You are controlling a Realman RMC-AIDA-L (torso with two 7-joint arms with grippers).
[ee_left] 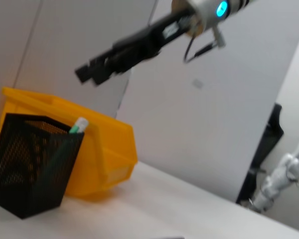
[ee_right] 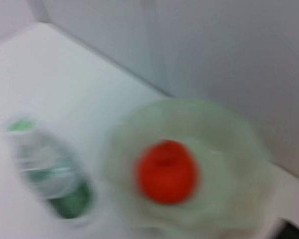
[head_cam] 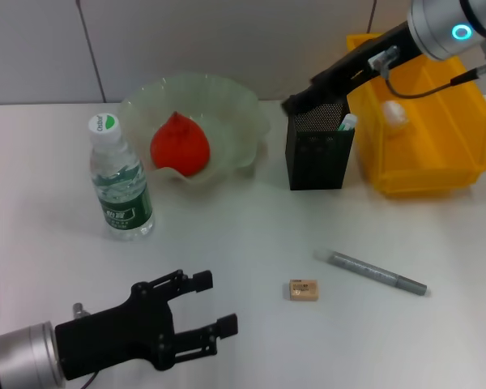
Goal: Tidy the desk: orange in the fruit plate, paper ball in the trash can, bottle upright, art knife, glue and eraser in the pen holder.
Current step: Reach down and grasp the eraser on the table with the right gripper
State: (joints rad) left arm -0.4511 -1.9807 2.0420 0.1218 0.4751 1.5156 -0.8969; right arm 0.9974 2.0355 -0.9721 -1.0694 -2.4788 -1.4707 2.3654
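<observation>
Standing upright, one green-labelled bottle [head_cam: 119, 182]; one eraser [head_cam: 304, 290], print unreadable; left gripper [head_cam: 215, 312] jaws wide; right gripper [head_cam: 296, 104] jaws unclear.

no text can be read; the clear plastic bottle's [head_cam: 120, 185] green label and the small tan eraser [head_cam: 304, 290] carry print too faint to make out
</observation>
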